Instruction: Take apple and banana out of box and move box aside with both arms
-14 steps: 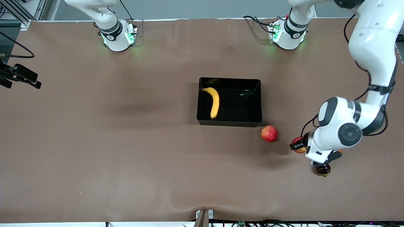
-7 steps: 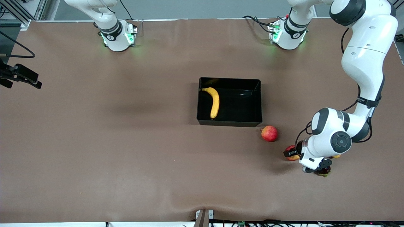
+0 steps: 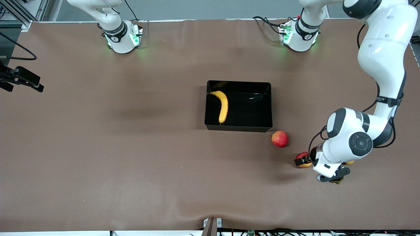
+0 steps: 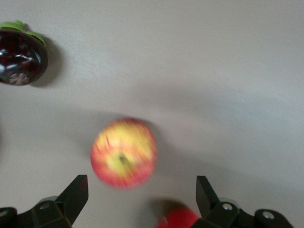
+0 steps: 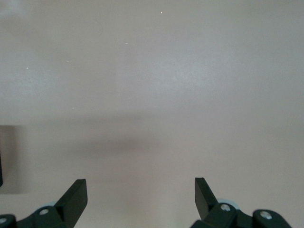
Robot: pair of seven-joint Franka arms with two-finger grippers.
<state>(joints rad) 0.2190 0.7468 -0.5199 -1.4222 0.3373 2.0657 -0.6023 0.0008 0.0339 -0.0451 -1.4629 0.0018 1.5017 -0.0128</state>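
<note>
L gripper (image 4: 140, 199) is spread wide, nothing between the fingers, hovering just over the apple (image 4: 124, 152), which sits on the table (image 3: 131, 164) toward the L arm's end, nearer the front cam than the box (image 3: 238, 127). In the front view the apple (image 3: 303, 160) is half hidden under the L wrist. Looks released, not held, as far as I can tell. Close by it: a dark round fruit w/ green cap (image 4: 20, 57), a bit of another red fruit (image 4: 183, 219) at the frame edge, and a pinker apple (image 3: 280, 138) just off the box corner, which isn't ours. R gripper (image 5: 140, 199) also spread, empty, over bare table; the R arm is waiting and in the front view only its base end and gripper show. Banana (image 3: 222, 106) lies inside the box along the wall toward the R arm's end. Status by my read: apple out = done; banana out = todo; two-arm box shift = todo, box sits mid-table. Next prob L arm clears off the apple, and one arm goes in for the banana.
</note>
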